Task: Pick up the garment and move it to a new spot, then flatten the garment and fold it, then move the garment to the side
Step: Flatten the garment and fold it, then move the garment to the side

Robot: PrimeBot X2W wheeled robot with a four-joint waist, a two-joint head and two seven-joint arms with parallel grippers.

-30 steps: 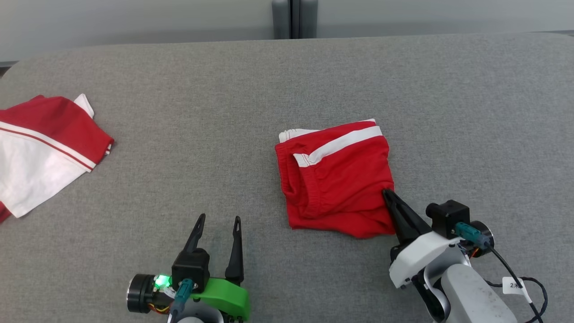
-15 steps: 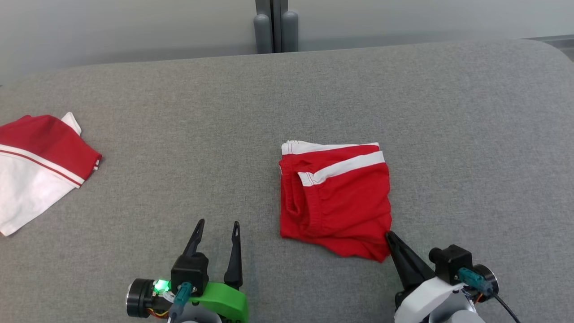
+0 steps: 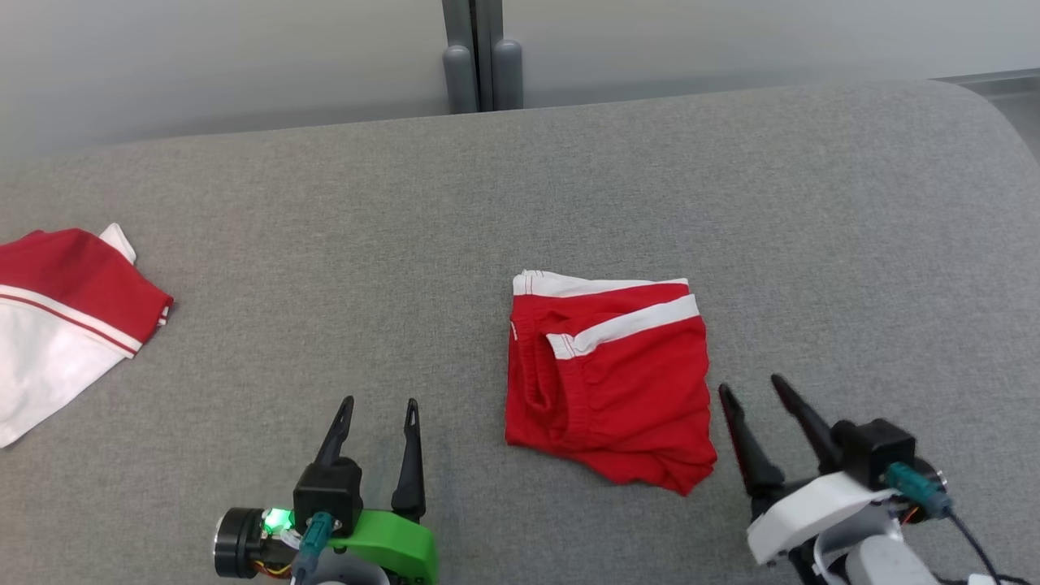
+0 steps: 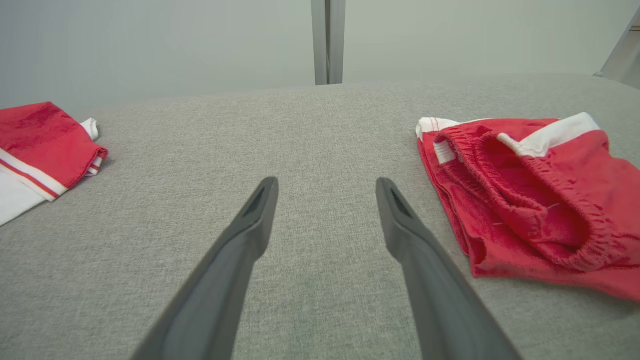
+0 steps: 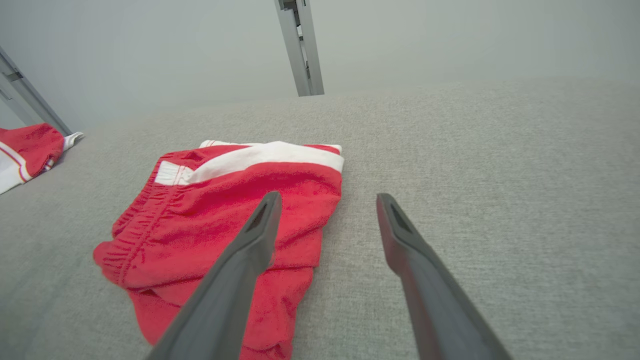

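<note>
The garment (image 3: 609,382), red shorts with white stripes, lies folded in a rough square near the middle of the grey table (image 3: 569,179); it also shows in the left wrist view (image 4: 525,195) and the right wrist view (image 5: 235,215). My right gripper (image 3: 749,388) stands open just right of the garment's near right corner, holding nothing; its own view (image 5: 327,200) has the left finger over the red cloth. My left gripper (image 3: 380,404) is open at the lower left, apart from the garment, with bare table between its fingers (image 4: 327,182).
A second red and white garment (image 3: 57,317) lies at the table's left edge. A grey post (image 3: 479,57) stands behind the far edge. The table's right corner is rounded.
My right gripper has let go of the garment's corner, opened and pulled back slightly to the right. The garment now lies loose. The head camera has tilted, shifting the whole picture downward.
</note>
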